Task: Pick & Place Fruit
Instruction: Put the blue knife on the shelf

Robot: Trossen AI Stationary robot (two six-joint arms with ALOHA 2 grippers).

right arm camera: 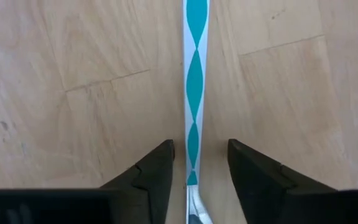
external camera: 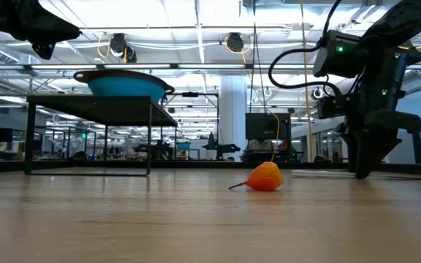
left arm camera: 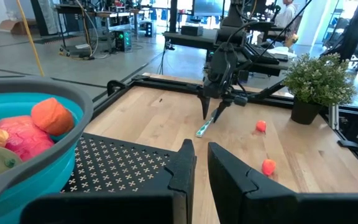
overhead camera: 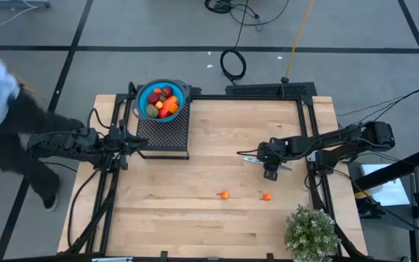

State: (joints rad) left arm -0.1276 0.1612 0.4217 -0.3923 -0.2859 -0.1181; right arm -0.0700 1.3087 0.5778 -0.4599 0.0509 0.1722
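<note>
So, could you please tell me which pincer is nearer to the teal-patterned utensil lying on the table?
Right. The right pincer straddles the utensil, one finger each side, jaws open. The left pincer waits across the table, over the black mesh stand beside the fruit bowl.

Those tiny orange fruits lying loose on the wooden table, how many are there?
2. One orange fruit lies near the table's middle; the other orange fruit lies to its right, nearer the potted plant. More may hide in the bowl.

No readable text anywhere, no labels, brands, numbers or signs on the table, the arms, or the room beyond, nothing legible at all.
</note>
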